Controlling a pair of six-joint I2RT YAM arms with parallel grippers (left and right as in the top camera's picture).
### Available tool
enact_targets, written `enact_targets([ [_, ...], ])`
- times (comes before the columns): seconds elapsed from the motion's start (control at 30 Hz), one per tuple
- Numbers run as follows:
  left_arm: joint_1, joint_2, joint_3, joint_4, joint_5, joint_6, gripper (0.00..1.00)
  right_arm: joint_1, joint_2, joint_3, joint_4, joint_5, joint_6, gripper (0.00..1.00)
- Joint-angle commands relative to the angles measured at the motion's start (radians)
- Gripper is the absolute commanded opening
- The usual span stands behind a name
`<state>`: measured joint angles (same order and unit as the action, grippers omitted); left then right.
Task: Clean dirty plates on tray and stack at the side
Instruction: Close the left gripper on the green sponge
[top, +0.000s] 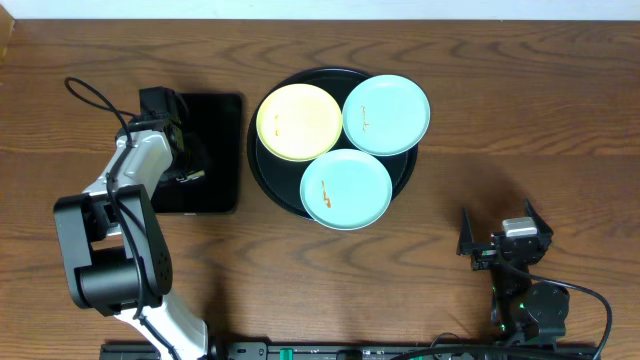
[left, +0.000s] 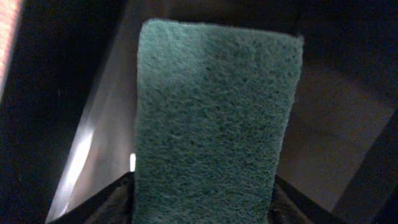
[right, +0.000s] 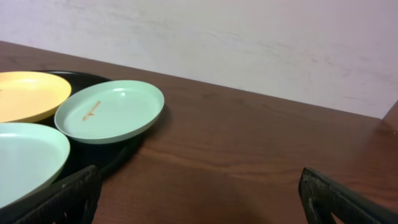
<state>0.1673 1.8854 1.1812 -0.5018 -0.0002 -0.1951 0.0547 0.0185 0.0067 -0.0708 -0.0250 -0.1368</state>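
Three plates lie on the round black tray (top: 263, 182): a pale yellow one (top: 299, 121), a mint one (top: 386, 113) and a second mint one (top: 346, 189), each with small orange smears. In the right wrist view the mint plate (right: 112, 111) shows a smear, with the yellow plate (right: 28, 93) and the other mint plate (right: 25, 155) at the left. My left gripper (top: 190, 160) hangs over a black rectangular tray (top: 215, 110), its fingers (left: 112, 199) pressed against both sides of a green scouring sponge (left: 214, 118). My right gripper (top: 503, 228) rests open at the front right, nothing between its fingers (right: 74, 193).
The rectangular tray sits left of the round one. A black cable (top: 95, 100) loops by the left arm. Bare wooden table (right: 249, 143) lies between my right gripper and the plates, with a pale wall behind.
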Motion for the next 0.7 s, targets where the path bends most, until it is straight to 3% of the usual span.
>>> enact_targets([
  [0.0, 0.0, 0.005, -0.002, 0.002, -0.012, -0.005, 0.52, -0.019, -0.005, -0.001, -0.005, 0.009, -0.006, 0.99],
  [0.33, 0.0, 0.005, -0.002, -0.217, -0.011, -0.005, 0.53, -0.019, -0.005, -0.001, -0.005, 0.009, -0.006, 0.99],
  [0.4, 0.0, 0.005, -0.002, -0.239, -0.012, -0.005, 0.58, -0.019, -0.005, -0.001, -0.005, 0.009, -0.006, 0.99],
  [0.67, 0.0, 0.005, 0.01, -0.169, -0.013, 0.002, 0.66, -0.019, -0.005, -0.001, -0.005, 0.009, -0.006, 0.99],
])
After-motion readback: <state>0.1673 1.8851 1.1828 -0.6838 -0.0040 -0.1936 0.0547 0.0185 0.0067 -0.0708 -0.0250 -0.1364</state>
